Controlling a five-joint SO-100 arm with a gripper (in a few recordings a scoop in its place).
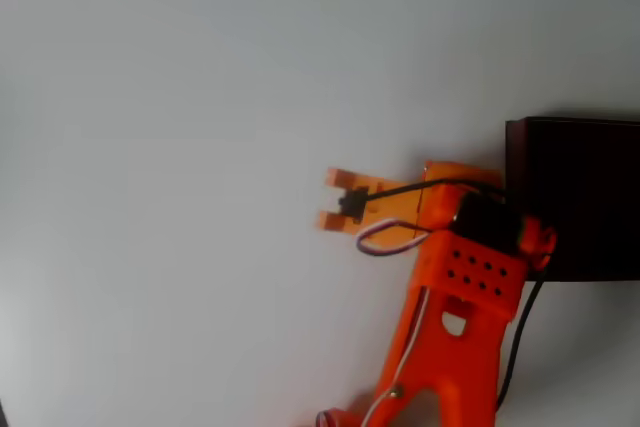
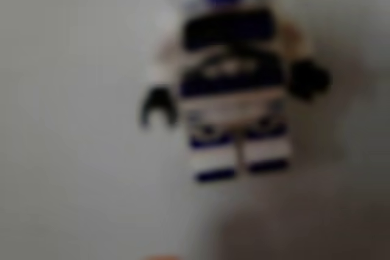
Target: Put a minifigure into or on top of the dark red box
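Closest to my wrist camera lies the minifigure [image 2: 234, 77], blurred: white body, dark blue-black bands, black hands, flat on the pale table [image 2: 73, 120]. From overhead, my orange gripper [image 1: 335, 199] hovers with fingers narrowly parted, seemingly gripping nothing. Beyond it, the dark red box [image 1: 575, 197] sits at the right edge.

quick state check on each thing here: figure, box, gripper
minifigure: lying flat on the white table, not held, blurred in the wrist view
dark red box: open top, dark inside, partly cut off at the overhead view's right edge
gripper: open, over the table left of the box, holding nothing
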